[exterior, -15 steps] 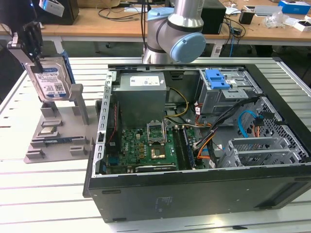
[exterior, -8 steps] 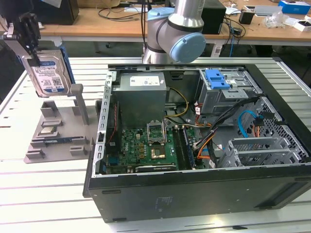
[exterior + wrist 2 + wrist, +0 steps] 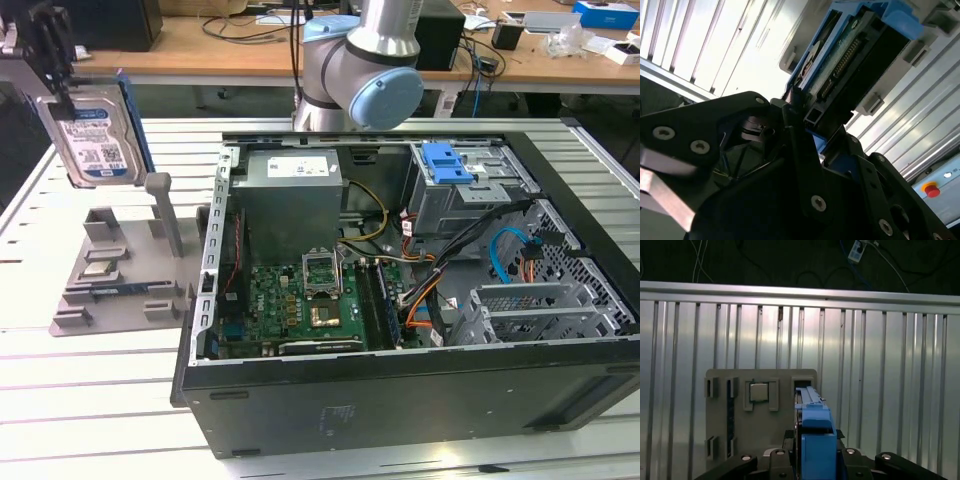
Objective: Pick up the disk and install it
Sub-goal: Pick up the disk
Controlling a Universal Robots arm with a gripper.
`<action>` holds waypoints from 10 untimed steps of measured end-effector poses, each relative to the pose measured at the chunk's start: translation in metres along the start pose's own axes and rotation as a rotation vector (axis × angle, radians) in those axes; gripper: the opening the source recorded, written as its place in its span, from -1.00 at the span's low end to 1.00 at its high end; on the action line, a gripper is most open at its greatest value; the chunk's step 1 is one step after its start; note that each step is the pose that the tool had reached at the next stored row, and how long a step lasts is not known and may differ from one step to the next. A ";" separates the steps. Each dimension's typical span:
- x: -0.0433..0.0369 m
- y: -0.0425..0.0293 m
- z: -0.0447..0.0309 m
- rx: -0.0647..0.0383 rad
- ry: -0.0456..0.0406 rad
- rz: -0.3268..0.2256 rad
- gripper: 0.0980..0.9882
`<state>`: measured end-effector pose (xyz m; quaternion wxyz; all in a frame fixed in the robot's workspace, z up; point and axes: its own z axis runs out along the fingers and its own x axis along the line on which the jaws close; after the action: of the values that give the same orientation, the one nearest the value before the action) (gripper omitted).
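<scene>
The disk (image 3: 95, 140) is a silver hard drive with a white-and-blue label in a blue bracket. It hangs upright above the table at the exterior view's far left. My gripper (image 3: 62, 95) is shut on its upper edge, and the disk is clear of the grey holder (image 3: 110, 270) below. In the second wrist view the disk (image 3: 850, 55) shows edge-on with its connector, clamped between the black fingers (image 3: 790, 150) of the gripper (image 3: 807, 117). In the first wrist view the disk's blue bracket (image 3: 815, 435) sticks out of the gripper (image 3: 815, 460) over the holder (image 3: 760, 440).
An open computer case (image 3: 400, 400) lies on the slatted table, with a grey power supply box (image 3: 290, 195), a motherboard (image 3: 300, 300) and a drive cage with a blue latch (image 3: 447, 165). The holder carries a processor chip (image 3: 759, 391). My arm's base (image 3: 360, 70) stands behind the case.
</scene>
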<state>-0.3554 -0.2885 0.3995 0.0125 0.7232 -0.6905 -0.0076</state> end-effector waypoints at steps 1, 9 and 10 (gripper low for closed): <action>-0.0003 0.0002 -0.0095 0.000 0.0000 0.000 -0.38; -0.0024 0.0015 -0.0559 0.000 -0.0001 0.000 -0.38; -0.0025 0.0015 -0.0591 0.000 0.0000 0.000 -0.38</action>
<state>-0.3553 -0.2856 0.4586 0.0124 0.7232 -0.6904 -0.0076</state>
